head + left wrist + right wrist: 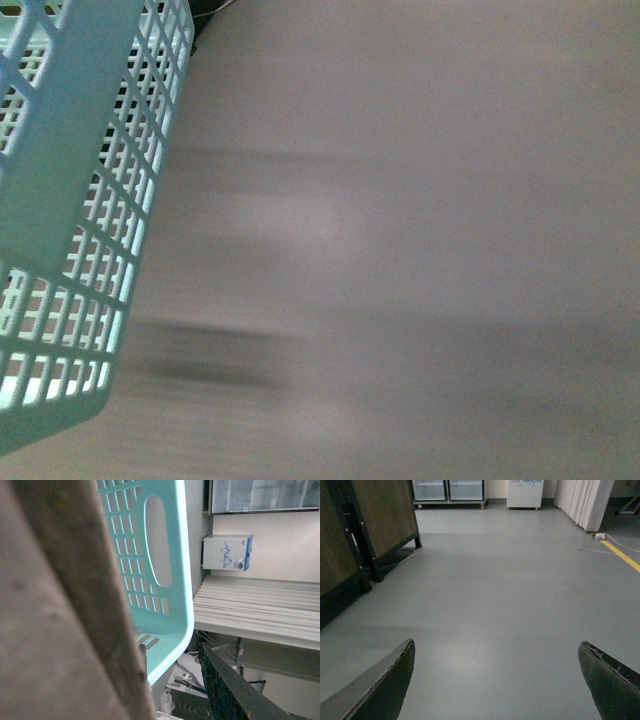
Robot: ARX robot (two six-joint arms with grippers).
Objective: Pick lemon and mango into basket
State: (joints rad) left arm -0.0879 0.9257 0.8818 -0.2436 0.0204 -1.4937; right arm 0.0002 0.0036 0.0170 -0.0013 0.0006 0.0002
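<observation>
The light turquoise basket (60, 200) fills the left edge of the blurred front view, tilted, with its lattice side toward the camera. In the left wrist view its slotted wall and rim (165, 555) hang close by, and the brown handle (90, 580) crosses the near foreground. My left gripper (172, 652) is shut on the basket. My right gripper (496, 644) is open over bare grey floor, nothing between its dark fingertips (400, 675). The lemon and the mango are out of view. Neither arm shows in the front view.
A pale, smeared surface (400, 250) fills the rest of the front view. The right wrist view shows wooden panels on a black frame (380, 515), a white cabinet (525, 492), folded white partitions (582, 502) and a yellow floor line (622, 555).
</observation>
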